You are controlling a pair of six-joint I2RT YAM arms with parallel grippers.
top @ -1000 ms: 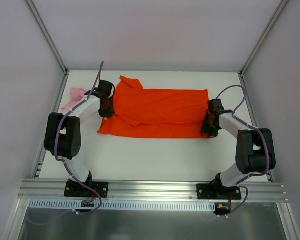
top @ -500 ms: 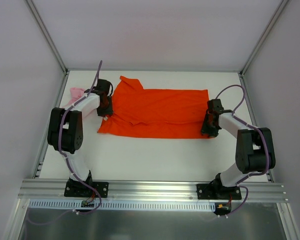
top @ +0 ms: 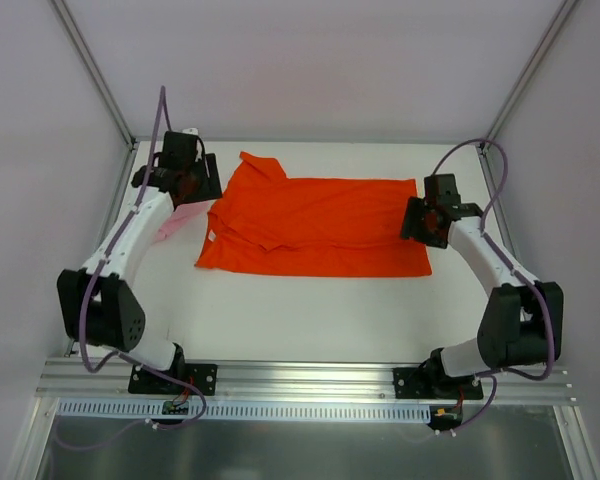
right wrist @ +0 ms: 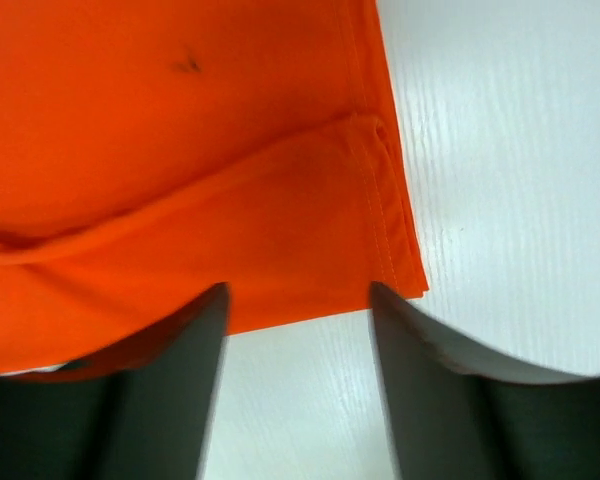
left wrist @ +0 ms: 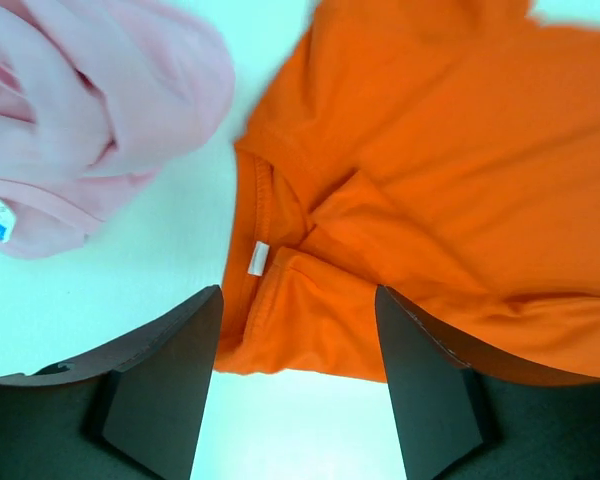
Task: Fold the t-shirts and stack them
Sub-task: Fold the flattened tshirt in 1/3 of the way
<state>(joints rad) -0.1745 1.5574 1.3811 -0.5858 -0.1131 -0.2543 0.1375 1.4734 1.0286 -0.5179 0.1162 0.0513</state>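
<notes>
Orange-red tee: laid out across the middle of the table, collar end left, hem end right, one sleeve sticking out at the far left, loose folds near the collar.
Collar tag: small, white, inside the neckline.
Pink tee: bunched at the left edge, just beside the orange-red tee's collar end, partly hidden under the left arm in the top view.
Left gripper: over the collar end, fingers spread wide, nothing between them.
Right gripper: over the hem edge at the right, jaws apart, empty.
Hem corner: near right corner, flat on the table.
</notes>
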